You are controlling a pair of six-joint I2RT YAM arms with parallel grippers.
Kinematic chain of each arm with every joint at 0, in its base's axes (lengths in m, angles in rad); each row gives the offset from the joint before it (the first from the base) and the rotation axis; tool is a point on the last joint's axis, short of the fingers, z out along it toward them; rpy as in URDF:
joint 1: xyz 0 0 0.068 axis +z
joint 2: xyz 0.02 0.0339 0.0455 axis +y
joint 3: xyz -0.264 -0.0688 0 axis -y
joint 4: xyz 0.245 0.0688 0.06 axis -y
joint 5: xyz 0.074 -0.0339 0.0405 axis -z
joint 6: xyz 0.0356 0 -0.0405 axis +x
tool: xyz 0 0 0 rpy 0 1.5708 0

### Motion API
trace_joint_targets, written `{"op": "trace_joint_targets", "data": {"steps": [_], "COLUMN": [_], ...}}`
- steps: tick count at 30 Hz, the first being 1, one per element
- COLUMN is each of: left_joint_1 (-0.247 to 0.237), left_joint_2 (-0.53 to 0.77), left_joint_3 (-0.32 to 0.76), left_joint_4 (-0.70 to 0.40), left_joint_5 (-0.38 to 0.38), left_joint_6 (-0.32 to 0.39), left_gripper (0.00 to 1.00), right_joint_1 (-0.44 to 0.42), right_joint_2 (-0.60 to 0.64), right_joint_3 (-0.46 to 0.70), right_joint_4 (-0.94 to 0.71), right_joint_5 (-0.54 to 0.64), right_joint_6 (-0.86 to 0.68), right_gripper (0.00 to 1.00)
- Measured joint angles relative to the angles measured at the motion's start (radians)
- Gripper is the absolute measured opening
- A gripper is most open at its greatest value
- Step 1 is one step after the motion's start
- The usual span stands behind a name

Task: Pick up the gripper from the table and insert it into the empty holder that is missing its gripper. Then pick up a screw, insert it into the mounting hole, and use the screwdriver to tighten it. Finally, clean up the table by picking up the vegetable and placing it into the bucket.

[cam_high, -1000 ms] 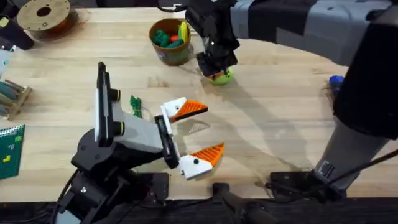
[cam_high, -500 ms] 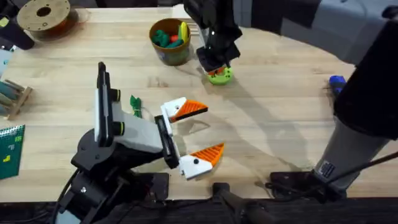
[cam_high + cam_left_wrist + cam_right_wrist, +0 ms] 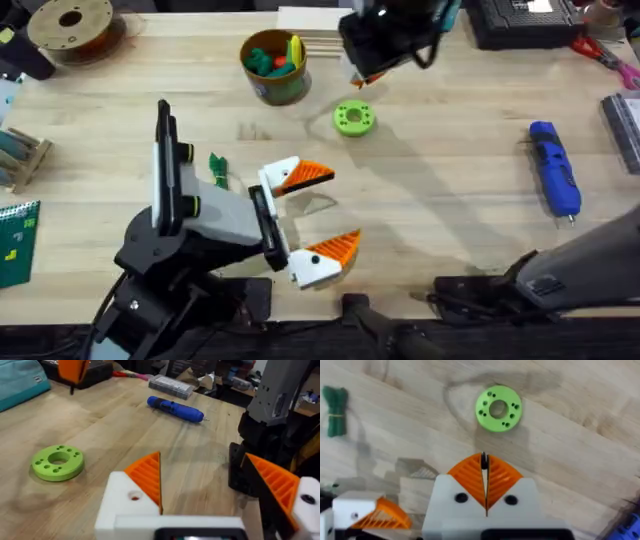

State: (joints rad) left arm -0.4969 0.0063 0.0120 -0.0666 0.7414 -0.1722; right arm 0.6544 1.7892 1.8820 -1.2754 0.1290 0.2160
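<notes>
My left gripper [image 3: 325, 210] rests open near the table's front, an orange wedge gripper [image 3: 303, 176] seated in each white holder [image 3: 305, 265]. Its upper holder [image 3: 127, 502] shows a round mounting hole. My right gripper [image 3: 368, 72] hangs high over the far side, just beyond the lime-green ring [image 3: 353, 118]. Its orange pads [image 3: 470, 477] are pressed together, with a thin dark screw [image 3: 483, 460] pinched at the tips. The blue screwdriver [image 3: 555, 168] lies at the right. A dark-green vegetable [image 3: 217, 168] lies left of my left gripper. The bucket [image 3: 268, 88] of toy produce stands at the back.
A brown filament spool [image 3: 70, 25] sits at the far left corner, and a wooden rack [image 3: 20, 155] and a green board [image 3: 18, 240] at the left edge. Dark boxes and red scissors [image 3: 600, 50] line the far right. Bare wood lies between the ring and the screwdriver.
My right gripper has lifted off the lime-green ring and moved up and toward the far edge, leaving the ring uncovered. The right arm has swung clear of the screwdriver. My left arm has not moved.
</notes>
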Motion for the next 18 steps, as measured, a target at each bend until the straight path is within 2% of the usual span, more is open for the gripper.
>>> {"op": "trace_joint_targets", "data": {"steps": [5, 7, 13, 18], "left_joint_1": [0.000, 0.000, 0.000, 0.000], "left_joint_2": [0.000, 0.000, 0.000, 0.000], "left_joint_3": [0.000, 0.000, 0.000, 0.000], "left_joint_4": [0.000, 0.000, 0.000, 0.000], "left_joint_5": [0.000, 0.000, 0.000, 0.000], "left_joint_6": [0.000, 0.000, 0.000, 0.000], "left_gripper": [0.987, 0.987, 0.987, 0.987], "right_joint_1": [0.009, 0.039, 0.113, 0.209], "right_joint_2": [-0.092, -0.149, -0.167, -0.167], "right_joint_3": [-0.035, -0.123, -0.153, -0.154], "right_joint_4": [-0.053, -0.025, 0.061, 0.103], "right_joint_5": [-0.019, -0.058, -0.194, -0.247], "right_joint_6": [0.001, 0.013, 0.020, 0.027], "right_gripper": [0.007, 0.007, 0.007, 0.007]}}
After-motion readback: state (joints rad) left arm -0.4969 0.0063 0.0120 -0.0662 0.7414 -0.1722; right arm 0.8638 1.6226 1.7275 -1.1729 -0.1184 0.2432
